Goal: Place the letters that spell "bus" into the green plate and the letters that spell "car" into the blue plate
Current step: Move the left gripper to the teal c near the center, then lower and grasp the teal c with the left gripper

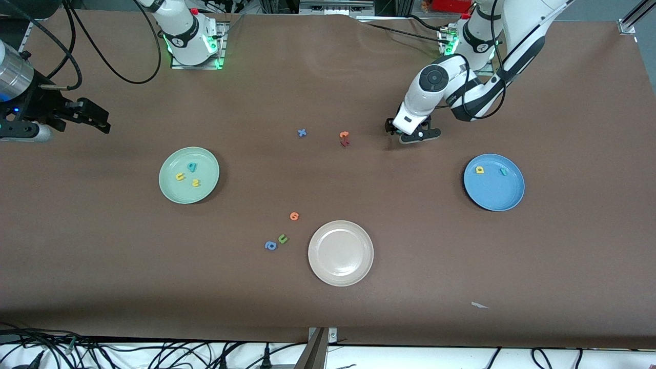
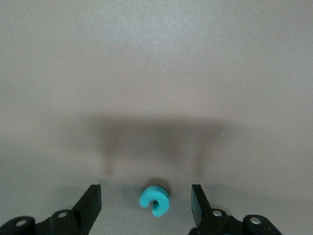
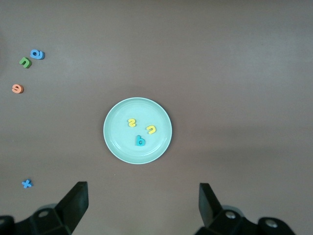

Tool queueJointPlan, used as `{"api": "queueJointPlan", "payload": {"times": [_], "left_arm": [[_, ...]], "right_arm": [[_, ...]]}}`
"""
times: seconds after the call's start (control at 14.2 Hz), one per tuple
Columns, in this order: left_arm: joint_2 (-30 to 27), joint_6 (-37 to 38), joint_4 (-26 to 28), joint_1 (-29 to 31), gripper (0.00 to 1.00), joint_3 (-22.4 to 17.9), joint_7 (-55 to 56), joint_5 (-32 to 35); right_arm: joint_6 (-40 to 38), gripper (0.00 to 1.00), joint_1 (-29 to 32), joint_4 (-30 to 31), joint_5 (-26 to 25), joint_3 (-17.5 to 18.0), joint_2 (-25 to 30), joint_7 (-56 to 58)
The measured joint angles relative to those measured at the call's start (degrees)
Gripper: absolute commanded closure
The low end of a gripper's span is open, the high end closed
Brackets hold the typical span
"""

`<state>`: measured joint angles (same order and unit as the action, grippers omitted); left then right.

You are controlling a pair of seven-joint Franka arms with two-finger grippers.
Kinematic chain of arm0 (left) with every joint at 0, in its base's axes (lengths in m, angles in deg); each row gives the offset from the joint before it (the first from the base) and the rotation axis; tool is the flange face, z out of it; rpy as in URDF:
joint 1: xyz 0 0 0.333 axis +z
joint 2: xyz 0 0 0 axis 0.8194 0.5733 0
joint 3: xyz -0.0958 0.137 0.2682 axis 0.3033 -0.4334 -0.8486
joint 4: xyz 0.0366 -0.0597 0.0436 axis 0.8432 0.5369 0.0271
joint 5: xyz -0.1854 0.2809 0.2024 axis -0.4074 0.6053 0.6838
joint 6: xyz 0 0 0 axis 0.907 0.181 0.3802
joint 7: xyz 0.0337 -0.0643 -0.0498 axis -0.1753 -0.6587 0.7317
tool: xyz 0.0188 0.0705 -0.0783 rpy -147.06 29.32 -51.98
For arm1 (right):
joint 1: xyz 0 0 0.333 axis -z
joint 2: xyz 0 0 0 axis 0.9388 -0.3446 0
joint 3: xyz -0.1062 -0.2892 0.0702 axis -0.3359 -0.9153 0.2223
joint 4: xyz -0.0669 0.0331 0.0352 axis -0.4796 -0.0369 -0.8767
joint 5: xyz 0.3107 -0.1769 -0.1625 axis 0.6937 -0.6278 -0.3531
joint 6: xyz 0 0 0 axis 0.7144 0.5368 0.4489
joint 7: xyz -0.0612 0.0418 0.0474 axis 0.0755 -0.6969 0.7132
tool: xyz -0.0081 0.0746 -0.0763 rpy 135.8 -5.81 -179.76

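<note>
Spelling "bus" is done: the teal b, yellow u and yellow s lie in the green plate. The blue plate holds the yellow a and teal r. The teal c is on the counter between the spread fingers of the left pincer, untouched. The right pincer waits, fingers apart, at its own end.

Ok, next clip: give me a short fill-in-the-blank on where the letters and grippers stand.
1. The green plate holds ___ letters.
2. The left gripper is low over the table with its jaws open around the teal ___.
3. The blue plate holds a yellow letter and a ___ one.
4. The beige-white plate holds ___ letters.

Missing: three; c; teal; no
</note>
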<state>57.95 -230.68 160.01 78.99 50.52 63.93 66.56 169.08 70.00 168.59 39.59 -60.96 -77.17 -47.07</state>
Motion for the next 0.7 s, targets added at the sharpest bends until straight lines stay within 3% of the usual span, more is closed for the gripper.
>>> {"api": "queueJointPlan", "payload": {"times": [0.21,0.7], "left_arm": [[3.1,-0.9,-0.1,0.5,0.17,-1.1,9.9,11.7],[3.4,-1.0,-0.5,0.7,0.13,-0.9,12.2,12.7]], "right_arm": [[-0.3,0.0,-0.6,0.4,1.1,-3.6,0.0,0.2],[-0.4,0.0,-0.4,0.6,1.2,-2.2,-0.2,0.3]]}}
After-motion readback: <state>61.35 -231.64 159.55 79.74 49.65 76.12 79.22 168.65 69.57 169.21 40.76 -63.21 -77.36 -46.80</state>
